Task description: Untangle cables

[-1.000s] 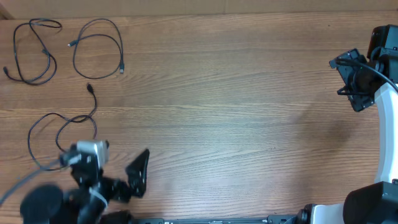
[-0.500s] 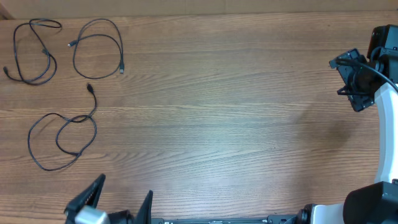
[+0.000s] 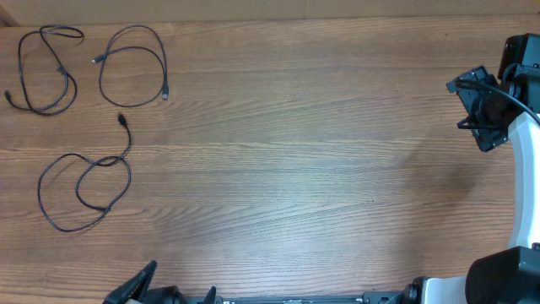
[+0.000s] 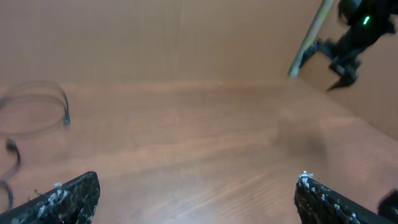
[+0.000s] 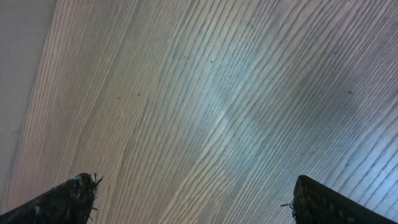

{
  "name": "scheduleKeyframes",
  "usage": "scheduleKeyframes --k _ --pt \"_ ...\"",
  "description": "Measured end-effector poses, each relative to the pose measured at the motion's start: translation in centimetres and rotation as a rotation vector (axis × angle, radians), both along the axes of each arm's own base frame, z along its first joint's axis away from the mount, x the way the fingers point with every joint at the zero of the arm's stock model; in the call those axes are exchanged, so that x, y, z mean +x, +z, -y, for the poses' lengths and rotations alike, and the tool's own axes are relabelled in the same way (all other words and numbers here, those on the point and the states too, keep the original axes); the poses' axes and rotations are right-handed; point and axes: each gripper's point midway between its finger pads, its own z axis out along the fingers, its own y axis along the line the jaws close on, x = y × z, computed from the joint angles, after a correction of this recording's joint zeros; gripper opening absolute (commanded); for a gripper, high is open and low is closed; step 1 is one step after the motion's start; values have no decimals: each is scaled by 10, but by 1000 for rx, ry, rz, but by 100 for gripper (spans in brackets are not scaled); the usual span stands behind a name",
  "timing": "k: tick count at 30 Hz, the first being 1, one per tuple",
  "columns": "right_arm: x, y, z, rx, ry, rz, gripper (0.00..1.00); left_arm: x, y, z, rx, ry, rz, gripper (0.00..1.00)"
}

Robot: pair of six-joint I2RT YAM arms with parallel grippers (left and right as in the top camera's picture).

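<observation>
Showing the left gripper (image 3: 173,292) at the near edge of the wooden table (image 3: 321,169), jaws spread wide, holding and touching nothing. The right gripper (image 3: 479,110), far right, is equally wide open and empty. Three black cables lie separate in the far left corner. The corner cable (image 3: 20,67) is a narrow loop running near-to-far. The round cable (image 3: 101,80) sits beside it. The nearer cable (image 3: 128,177) is double-looped, its plug end pointing away.
</observation>
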Motion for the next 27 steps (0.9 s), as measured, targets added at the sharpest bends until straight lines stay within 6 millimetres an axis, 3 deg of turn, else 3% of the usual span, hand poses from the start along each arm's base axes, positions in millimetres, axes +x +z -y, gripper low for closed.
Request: scheduleKeyframes --k 7,12,19,23,27 --pt "0 0 0 0 1 -1 100 -15 -46 1 -21 0 -215 100" --pt "0 0 0 0 1 0 100 -4 -28 -7 1 49 -122 100" --pt "0 0 0 0 0 0 100 33 8 -37 42 209 72 99" --pt "0 0 0 0 0 -1 100 62 12 -54 52 296 135 100" --pt "0 0 0 0 0 0 100 91 1 -67 58 355 159 100"
